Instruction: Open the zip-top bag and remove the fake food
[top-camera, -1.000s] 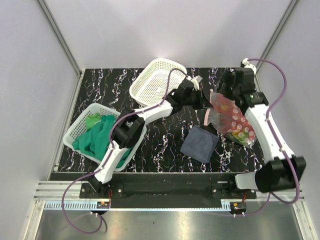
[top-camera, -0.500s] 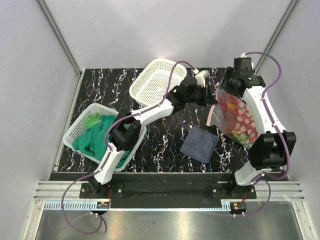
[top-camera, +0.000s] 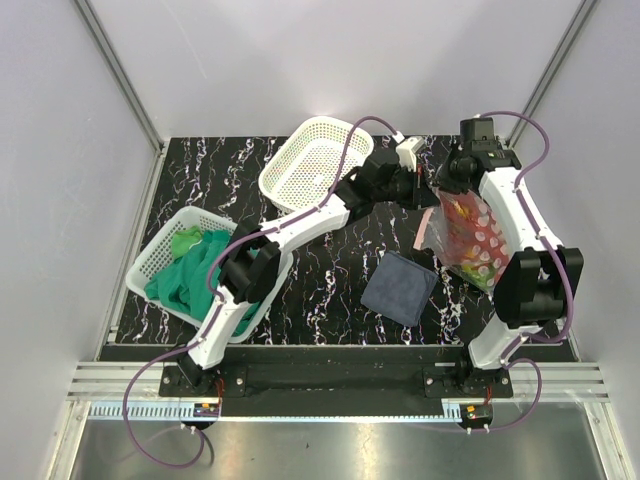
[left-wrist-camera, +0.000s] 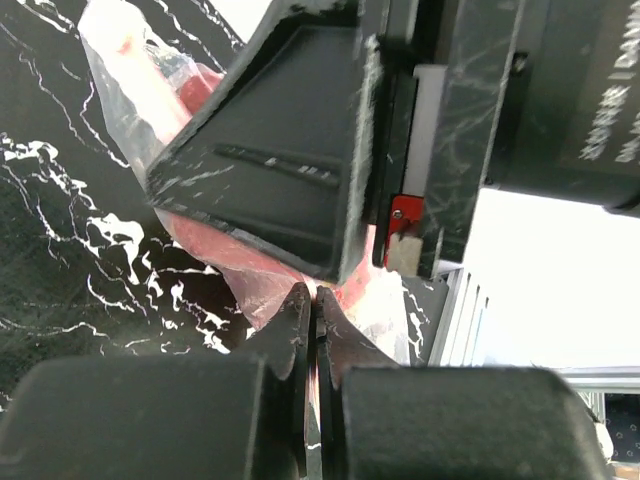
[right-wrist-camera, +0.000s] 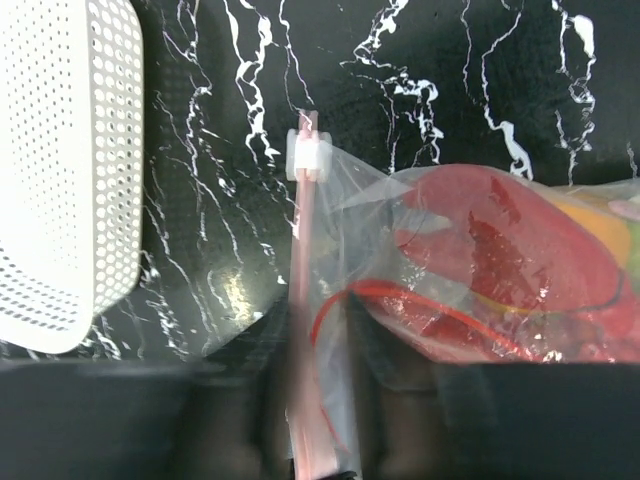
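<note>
1. Nearest the arm bases, a dark blue cloth (top-camera: 400, 288) lies flat on the table (top-camera: 330, 280), just beside the bag's near end. It is not part of the task.
2. The bag (top-camera: 462, 235) is on the right half of the table, alongside the right arm. Its far end is raised toward both pincers. Whether its near end rests on the table cannot be told.
3. The toy food (right-wrist-camera: 480, 260) is inside the bag, with a red lobster pressed against the film. Expect a light, loose load that slides to the low end.
4. The film is judged thin, soft and slippery. Grip it at the pink zip strip (right-wrist-camera: 300, 300), its stiffest part.
5. The left pincer (left-wrist-camera: 315, 310) is pressed together, pinching film near the bag mouth.
6. The zip strip runs between the fingers of the right pincer (right-wrist-camera: 305, 380). The white slider (right-wrist-camera: 308, 155) sits beyond the fingertips. The fingers are blurred, so whether they grip cannot be told.
7. Farthest, a white basket (top-camera: 300, 175) stands behind the left arm.
</note>
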